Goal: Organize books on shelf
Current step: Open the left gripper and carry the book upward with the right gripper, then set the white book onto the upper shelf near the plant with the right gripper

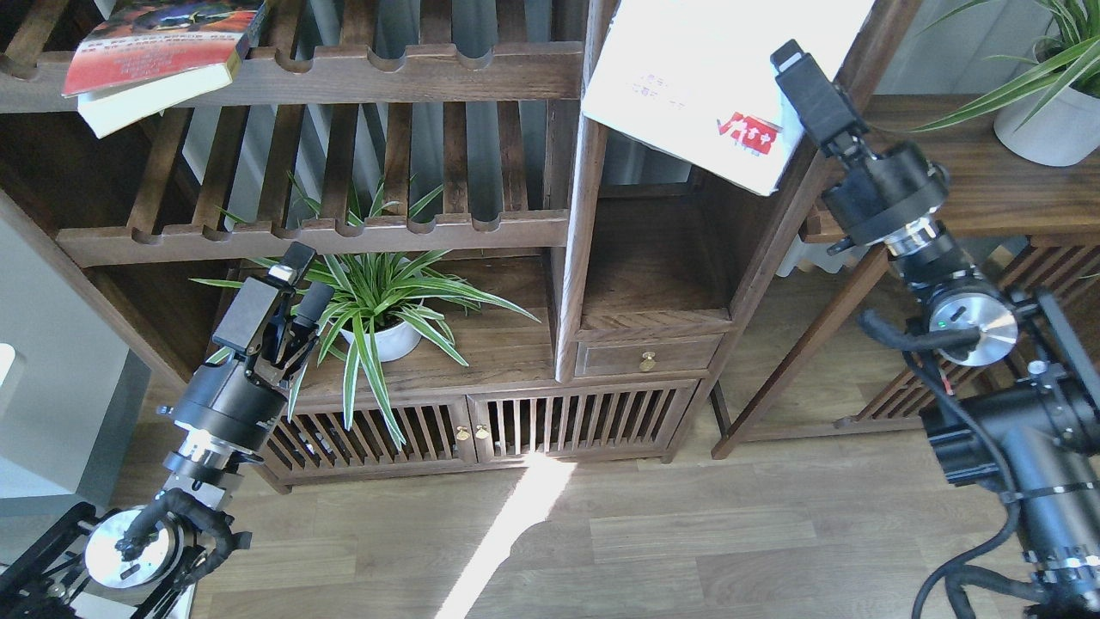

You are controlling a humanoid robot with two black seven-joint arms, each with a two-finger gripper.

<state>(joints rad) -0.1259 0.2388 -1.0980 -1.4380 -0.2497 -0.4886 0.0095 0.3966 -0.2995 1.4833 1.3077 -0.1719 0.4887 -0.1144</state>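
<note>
Right fingers (795, 64) clamp the lower right edge of the large white book (705, 77), held tilted across the posts above the narrow shelf (653, 322). Left fingers (301, 288) stand released and empty before a potted plant (378, 318). A red-covered book (155, 56) lies on the slatted rack (344, 77), upper left.

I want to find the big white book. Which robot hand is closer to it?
The right hand. It is gripping the white book at its right edge. The left hand is far below, beside the potted plant.
</note>
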